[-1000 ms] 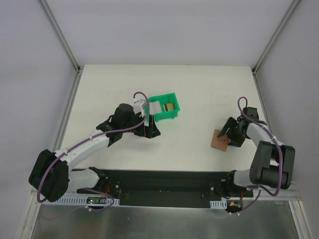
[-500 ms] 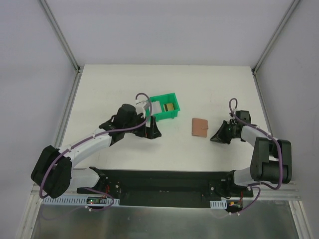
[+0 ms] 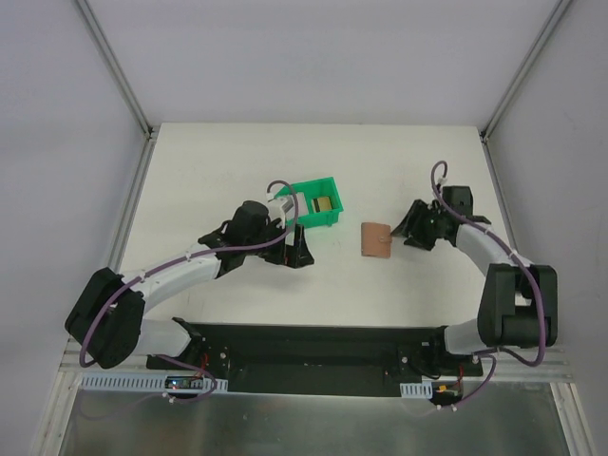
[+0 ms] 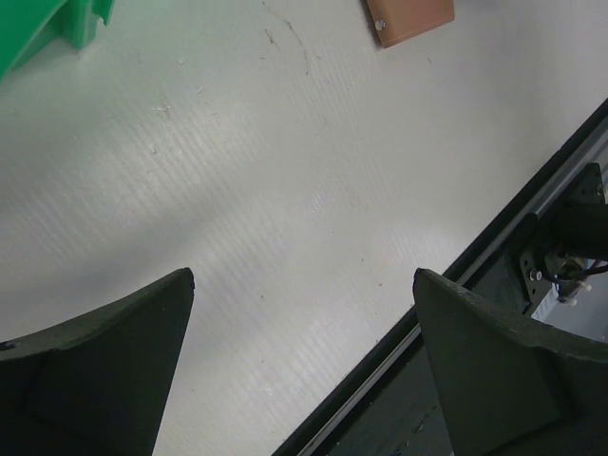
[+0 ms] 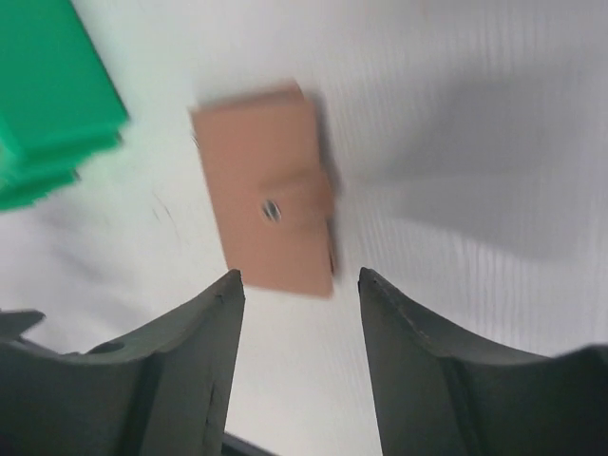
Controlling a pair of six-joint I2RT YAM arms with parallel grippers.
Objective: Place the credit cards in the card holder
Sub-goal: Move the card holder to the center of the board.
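The tan leather card holder (image 3: 376, 239) lay closed and flat on the white bench (image 3: 228, 161). It was just ahead of the right pincer (image 3: 410, 229), close to the tips but apart from them. That pincer's jaws stood partly parted and held nothing. In the wrist view the holder's snap tab (image 5: 290, 204) faced up, fastened across the front.

The step in hand looked like getting the holder open. To do it well, the right pincer would probably need to come in low. It could then slip one fingertip under the tab's free edge and pull it off the snap without dragging the holder across the bench. So light a thing would likely slide, so pinning it with the other arm might help.

A gold-olive credit card (image 3: 324, 202) sat in the green bin (image 3: 318, 221), well beyond the holder from the right pincer and just beyond the left pincer (image 3: 294, 251). No other card could be made out for certain.

The right arm rose from its base, bent at the elbow and reached inward and down, its wrist tilted toward the holder. The left arm stretched across the bench. Its pincer was wide open and empty, hovering on the near side of the bin and pointing slantwise down to the right.
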